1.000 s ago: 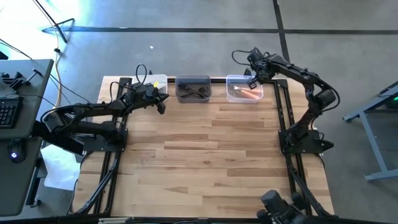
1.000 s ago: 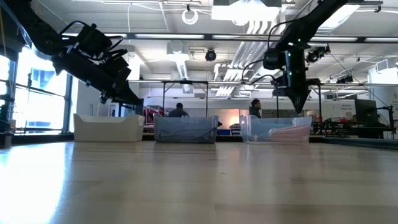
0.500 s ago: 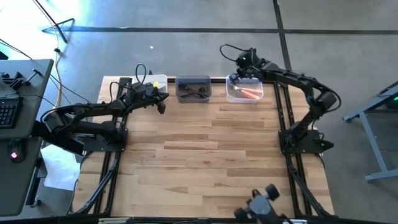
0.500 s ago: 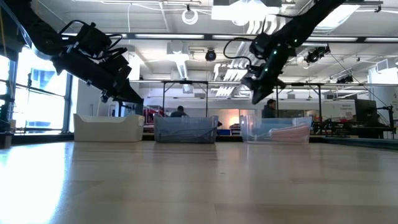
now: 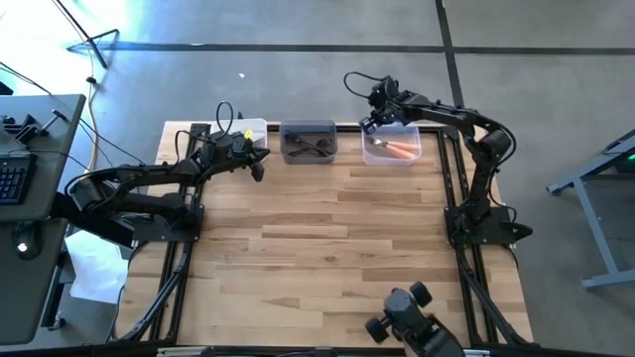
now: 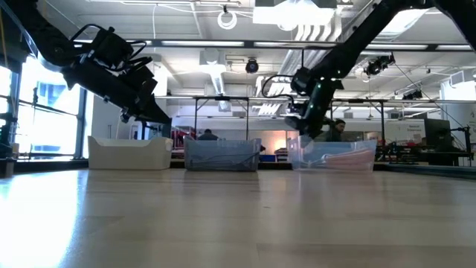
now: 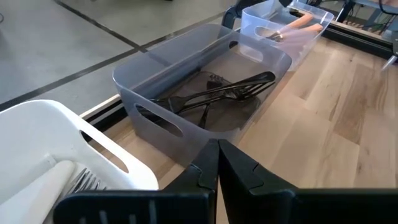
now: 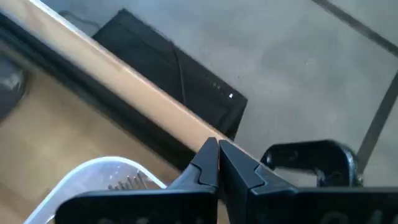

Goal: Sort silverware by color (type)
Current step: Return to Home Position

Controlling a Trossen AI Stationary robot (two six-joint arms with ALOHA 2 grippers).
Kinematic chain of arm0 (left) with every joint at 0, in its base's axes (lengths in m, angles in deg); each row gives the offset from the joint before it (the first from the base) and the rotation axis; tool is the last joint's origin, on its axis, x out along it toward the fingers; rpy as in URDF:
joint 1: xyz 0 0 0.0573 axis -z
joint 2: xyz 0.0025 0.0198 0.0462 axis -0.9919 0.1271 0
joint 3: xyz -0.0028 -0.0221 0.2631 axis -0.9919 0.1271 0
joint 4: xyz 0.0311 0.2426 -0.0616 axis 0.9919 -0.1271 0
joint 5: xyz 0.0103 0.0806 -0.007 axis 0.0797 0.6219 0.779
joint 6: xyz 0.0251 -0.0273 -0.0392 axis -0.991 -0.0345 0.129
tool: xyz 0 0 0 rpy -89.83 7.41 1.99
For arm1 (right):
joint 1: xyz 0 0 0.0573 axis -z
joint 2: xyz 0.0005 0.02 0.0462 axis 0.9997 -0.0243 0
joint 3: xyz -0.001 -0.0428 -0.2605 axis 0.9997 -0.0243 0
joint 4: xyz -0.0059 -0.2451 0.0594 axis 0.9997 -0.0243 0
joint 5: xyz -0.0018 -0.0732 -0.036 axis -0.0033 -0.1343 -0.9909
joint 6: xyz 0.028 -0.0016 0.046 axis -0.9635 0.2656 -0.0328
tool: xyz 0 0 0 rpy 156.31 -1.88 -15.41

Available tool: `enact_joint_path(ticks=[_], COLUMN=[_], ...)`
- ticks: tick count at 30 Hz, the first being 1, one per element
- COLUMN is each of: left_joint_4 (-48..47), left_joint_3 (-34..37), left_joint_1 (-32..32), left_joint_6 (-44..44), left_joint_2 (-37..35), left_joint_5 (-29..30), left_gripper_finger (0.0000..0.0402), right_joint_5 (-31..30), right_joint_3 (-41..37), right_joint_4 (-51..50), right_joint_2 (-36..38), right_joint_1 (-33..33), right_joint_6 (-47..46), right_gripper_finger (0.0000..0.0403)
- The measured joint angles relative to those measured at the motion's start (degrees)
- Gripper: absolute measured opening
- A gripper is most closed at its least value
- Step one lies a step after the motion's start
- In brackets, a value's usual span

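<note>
left tool (image 7: 214,149) pressed together near white bin (image 7: 37,124), right tool (image 8: 217,149) likewise over clear bin (image 5: 417,139), orange forks (image 5: 397,150) inside, black forks (image 7: 217,93) in grey bin (image 7: 168,53)

1. The table (image 5: 317,238) is made of light wood boards.
2. Three bins sit on it in a row, along its 12 o'clock edge.
3. The white bin (image 5: 256,126) is at 11 o'clock, the grey bin (image 5: 308,126) at 12, and the clear bin (image 5: 397,161) at 1.

Room was bright; ceiling lights (image 6: 296,12) glared overhead; soft sheen lay across table (image 6: 223,223); window (image 6: 46,112) beyond its left edge was blown out.
</note>
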Motion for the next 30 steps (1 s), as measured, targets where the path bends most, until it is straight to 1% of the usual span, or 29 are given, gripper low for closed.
enact_joint_path(ticks=[6, 10, 12, 14, 17, 19, 21, 24, 27, 30], left_joint_4=[0.04, 0.44, 1.74, 3.18, 5.58, 6.57, 8.30, 12.15, 20.02, 27.43], left_joint_3=[0.00, 0.02, 0.04, 0.04, 0.04, 0.04, 0.04, 0.05, 0.07, 0.04], left_joint_1=[0.00, 0.00, 0.00, 0.00, -0.04, -0.04, 0.04, 0.92, 2.84, 5.04], left_joint_6=[-0.01, -0.05, -0.08, -0.28, -2.20, -3.69, -4.38, -3.29, -2.88, -1.53], left_joint_2=[0.00, 0.00, 0.00, 0.00, 0.00, 0.00, 0.03, 0.90, 3.08, 6.36], left_joint_5=[0.00, -0.22, -1.38, -2.96, -6.47, -9.17, -12.28, -15.69, -17.58, -18.01], left_gripper_finger=[0.0000, 0.0000, 0.0000, 0.0000, 0.0000, 0.0000, 0.0000, 0.0000, 0.0000, 0.0000], right_joint_5=[0.20, 0.14, 0.07, 1.92, 8.16, 11.78, 13.41, 13.80, 15.95, 21.98], right_joint_3=[0.08, 0.05, -0.54, -3.05, -11.09, -18.49, -25.90, -34.37, -40.71, -46.04], right_joint_4=[-2.91, -2.18, -1.37, 1.80, 12.28, 22.55, 33.40, 45.17, 54.43, 61.51], right_joint_2=[1.69, 7.10, 10.05, 13.11, 17.07, 19.23, 20.98, 22.68, 24.41, 26.91], right_joint_1=[-0.02, -0.46, -1.12, -2.06, -4.05, -5.88, -7.83, -10.43, -12.70, -14.60], right_joint_6=[1.60, 5.97, 7.83, 9.88, 11.10, 11.51, 11.13, 9.52, 8.51, 8.46], right_gripper_finger=[0.0000, 0.0000, 0.0000, 0.0000, 0.0000, 0.0000, 0.0000, 0.0000, 0.0000, 0.0000])
